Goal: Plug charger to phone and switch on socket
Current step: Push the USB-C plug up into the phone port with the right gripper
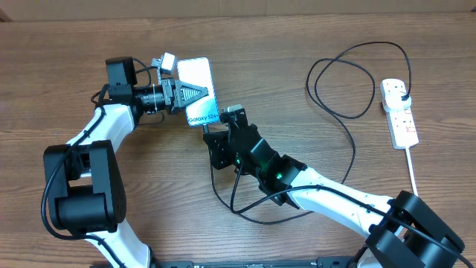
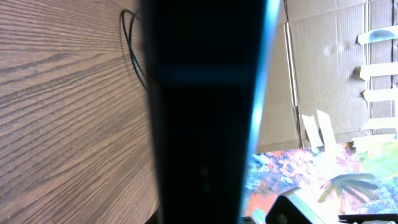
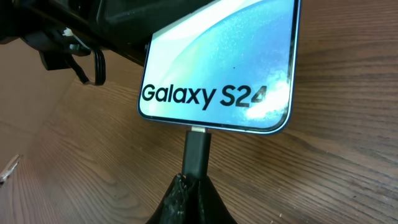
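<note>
The phone (image 1: 197, 71) is held by the left tool (image 1: 201, 93), which is closed tight on it from the left, so part of the screen is covered. It is held over the left-middle part of the wooden tabletop (image 1: 282, 30). The screen is light blue. The words "Galaxy S24" can be read on it. In the right wrist view the letters are seen big and dark, near the bottom edge of the screen.

The charger (image 3: 198, 152) is held at its small black end by the right tool (image 3: 190, 193), which is pinched shut around it. The silver tip of that end is seen touching the middle of the phone's bottom edge. How far in it is pushed cannot be told.

The thin black cable is laid in loose loops across the tabletop. Its black plug is stuck in the socket (image 1: 399, 112), at the far end. The socket is a long white strip at the right side of the tabletop, well apart from the phone. Small red marks are seen on it, but on or off cannot be told. A thick white cord is led away from its near end.

In the left wrist view the middle is filled by the phone's dark edge. Brown cardboard (image 2: 323, 74) is seen behind it.
</note>
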Robot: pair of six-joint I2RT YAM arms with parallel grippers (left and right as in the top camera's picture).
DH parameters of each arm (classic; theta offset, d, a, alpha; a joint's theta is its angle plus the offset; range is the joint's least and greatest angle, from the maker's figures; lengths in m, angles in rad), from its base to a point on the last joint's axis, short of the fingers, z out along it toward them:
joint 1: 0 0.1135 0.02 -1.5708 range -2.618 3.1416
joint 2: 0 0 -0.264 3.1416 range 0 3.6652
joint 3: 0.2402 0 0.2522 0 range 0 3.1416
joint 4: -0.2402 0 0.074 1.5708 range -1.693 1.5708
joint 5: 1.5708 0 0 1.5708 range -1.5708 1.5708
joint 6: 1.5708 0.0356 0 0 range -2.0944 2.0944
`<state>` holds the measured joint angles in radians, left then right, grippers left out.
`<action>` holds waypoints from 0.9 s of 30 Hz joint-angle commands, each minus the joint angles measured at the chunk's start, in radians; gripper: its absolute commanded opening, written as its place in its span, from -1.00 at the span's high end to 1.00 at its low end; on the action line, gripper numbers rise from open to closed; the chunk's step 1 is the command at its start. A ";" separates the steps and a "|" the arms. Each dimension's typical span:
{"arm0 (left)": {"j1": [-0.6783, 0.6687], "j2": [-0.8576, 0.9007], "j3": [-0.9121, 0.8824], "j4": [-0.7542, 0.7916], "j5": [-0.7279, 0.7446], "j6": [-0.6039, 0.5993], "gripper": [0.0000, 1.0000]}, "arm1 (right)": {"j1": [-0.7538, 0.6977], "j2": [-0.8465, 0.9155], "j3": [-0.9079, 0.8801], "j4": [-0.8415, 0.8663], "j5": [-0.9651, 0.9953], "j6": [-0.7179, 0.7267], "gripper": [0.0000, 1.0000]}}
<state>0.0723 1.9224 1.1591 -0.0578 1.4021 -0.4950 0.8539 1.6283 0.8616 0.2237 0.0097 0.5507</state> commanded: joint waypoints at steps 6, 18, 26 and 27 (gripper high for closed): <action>-0.034 -0.013 -0.005 -0.012 0.066 0.024 0.91 | -0.019 -0.010 0.024 0.071 0.122 0.000 0.92; -0.034 -0.013 -0.005 -0.012 0.065 0.024 0.91 | -0.031 -0.010 0.024 0.097 0.121 0.000 0.92; -0.034 -0.013 -0.005 -0.012 0.065 0.024 0.92 | -0.031 -0.010 0.024 0.105 0.121 0.000 0.92; -0.034 -0.013 -0.005 -0.012 0.065 0.024 0.92 | -0.031 -0.010 0.024 0.105 0.121 0.000 0.92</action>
<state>0.0715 1.9224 1.1694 -0.0544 1.4021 -0.4946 0.8539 1.6329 0.8494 0.2676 0.0231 0.5503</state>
